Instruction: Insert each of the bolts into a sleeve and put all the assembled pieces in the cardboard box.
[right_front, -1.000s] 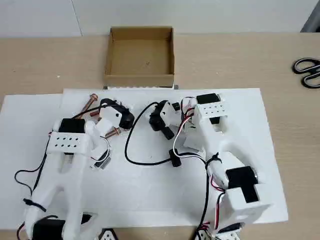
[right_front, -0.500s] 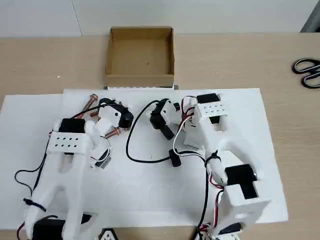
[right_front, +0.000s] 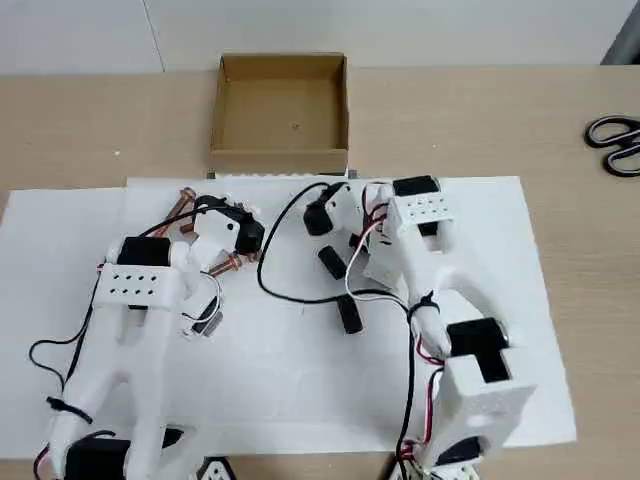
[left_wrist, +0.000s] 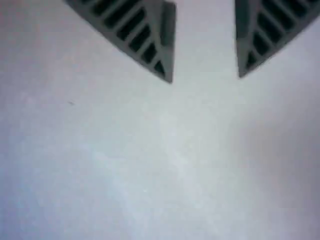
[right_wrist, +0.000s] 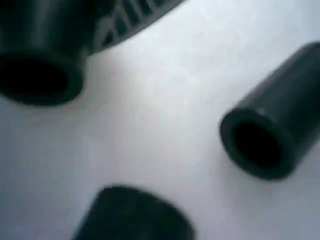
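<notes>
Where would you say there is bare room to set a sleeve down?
Free: the sheet between left arm and right arm, its strip right of that arm, the table right of the box. Crowded: before the box, with bolts, loose sleeves, cable, and the right gripper holding a sleeve.

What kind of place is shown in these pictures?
Probably a robotics lab or workshop bench: two white plastic robot arms stand at a light wooden table, with an open brown cardboard box and black-handled scissors.

The cardboard box (right_front: 282, 110) can be entered freely from above. The gap between the arms is crossed by a black cable (right_front: 259, 275) and dotted by two loose sleeves (right_front: 333, 262).
</notes>
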